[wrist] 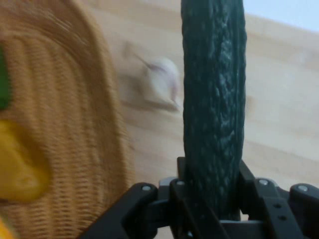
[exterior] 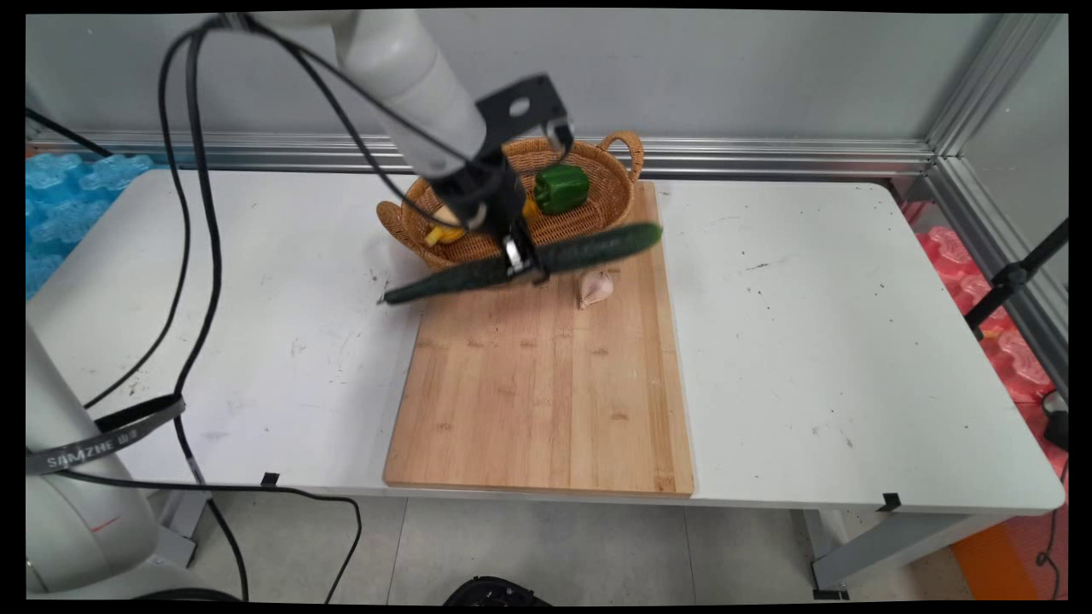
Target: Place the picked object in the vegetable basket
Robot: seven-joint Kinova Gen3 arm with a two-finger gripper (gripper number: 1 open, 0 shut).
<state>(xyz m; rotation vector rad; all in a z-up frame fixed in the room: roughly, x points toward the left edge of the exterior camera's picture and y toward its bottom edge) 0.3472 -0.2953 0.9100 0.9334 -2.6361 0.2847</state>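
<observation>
A long dark-green cucumber (exterior: 520, 263) hangs nearly level above the far end of the bamboo cutting board (exterior: 546, 384) on the white tabletop (exterior: 810, 341); the black gripper (exterior: 522, 260) has its fingers clamped around its middle; behind sits a woven wicker basket (exterior: 597, 217) holding a green bell pepper (exterior: 560, 188); a pale garlic bulb (exterior: 595, 288) lies just beneath on the board.

The white arm (exterior: 409, 94) comes down from the upper left, with black cables hanging beside it; the wrist leans toward the cutting board (exterior: 546, 392); the black gripper (exterior: 522, 260) hangs over the far end of the board, its two fingers closed around the middle of a cucumber (exterior: 597, 246), which it holds above the board.
</observation>
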